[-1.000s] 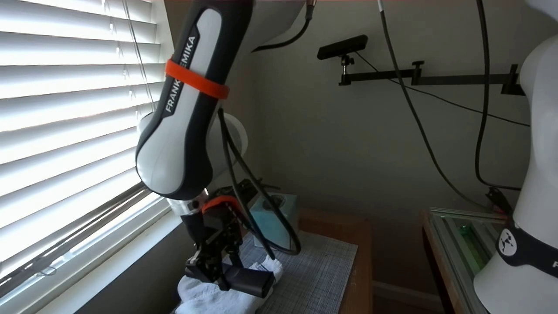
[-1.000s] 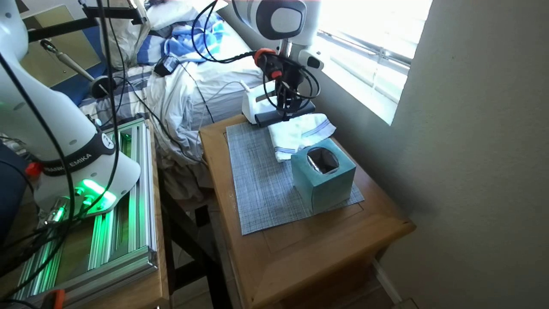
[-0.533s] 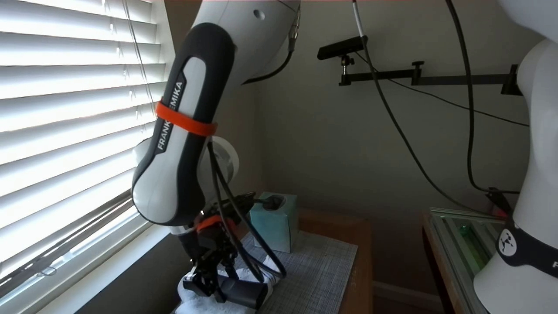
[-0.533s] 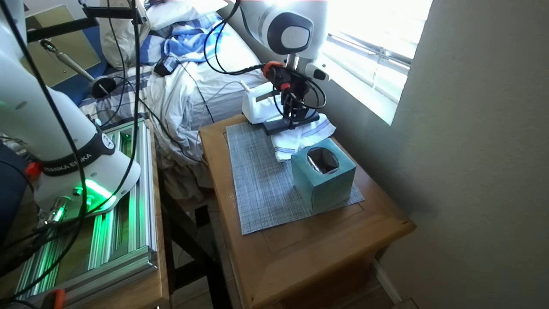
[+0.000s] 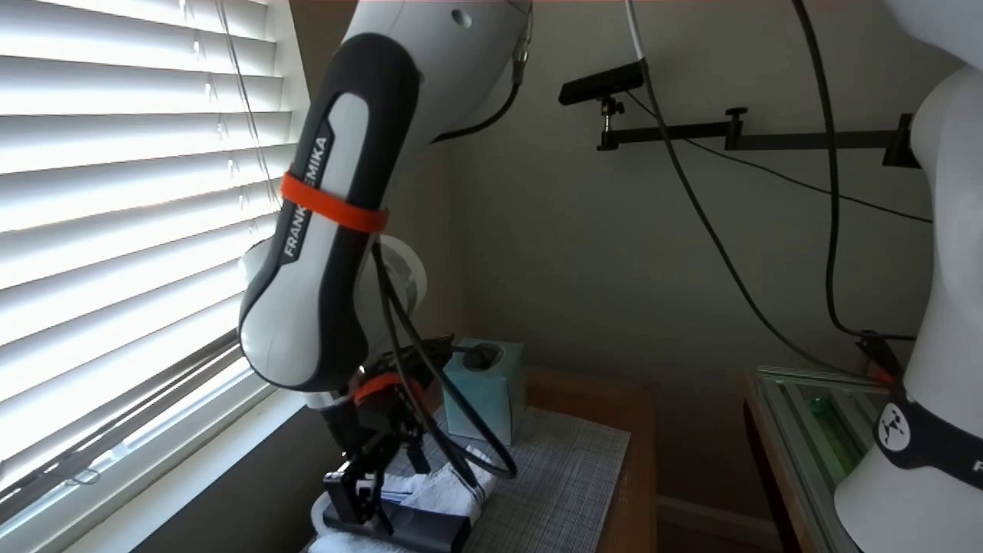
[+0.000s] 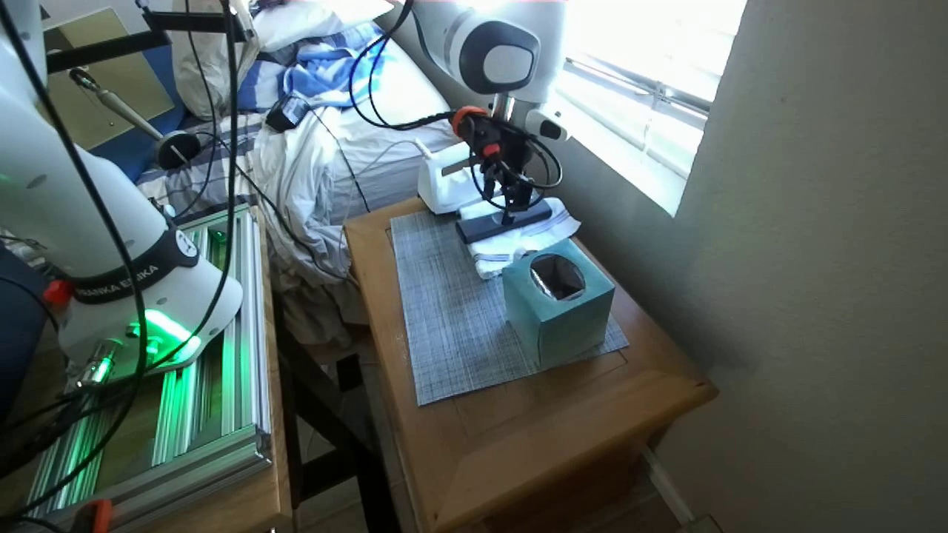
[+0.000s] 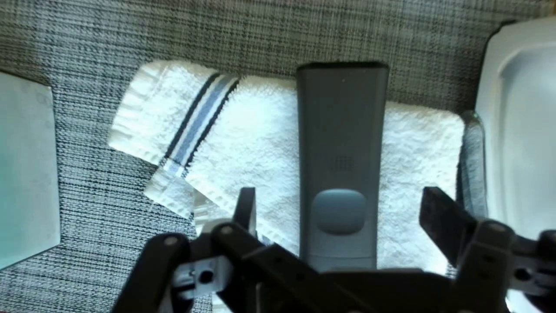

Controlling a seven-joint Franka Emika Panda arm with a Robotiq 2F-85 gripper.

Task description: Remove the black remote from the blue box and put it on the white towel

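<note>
The black remote [image 7: 341, 130] lies across the white towel [image 7: 256, 126], its far end reaching past the towel's edge, as the wrist view shows. My gripper [image 7: 342, 213] is open around it, with a finger standing off each long side and towel visible in both gaps. In both exterior views the remote [image 5: 418, 527] [image 6: 495, 225] rests flat on the cloth under the gripper. The blue box [image 6: 559, 311], a teal cube with an oval hole in its top, stands on the mat beside the towel. Only one face of the blue box [image 7: 26, 169] shows in the wrist view.
A woven grey mat [image 6: 452, 326] covers part of the wooden table [image 6: 533, 444]. At the towel's far end sits a white device [image 6: 441, 185], close to one finger in the wrist view. The window blinds [image 5: 138, 192] and sill run alongside the arm. Cables hang from the wrist.
The arm came down with the remote held, then the jaws opened. The remote has dropped out of the grip and lies on the towel, and the arm is slightly lower than before.
</note>
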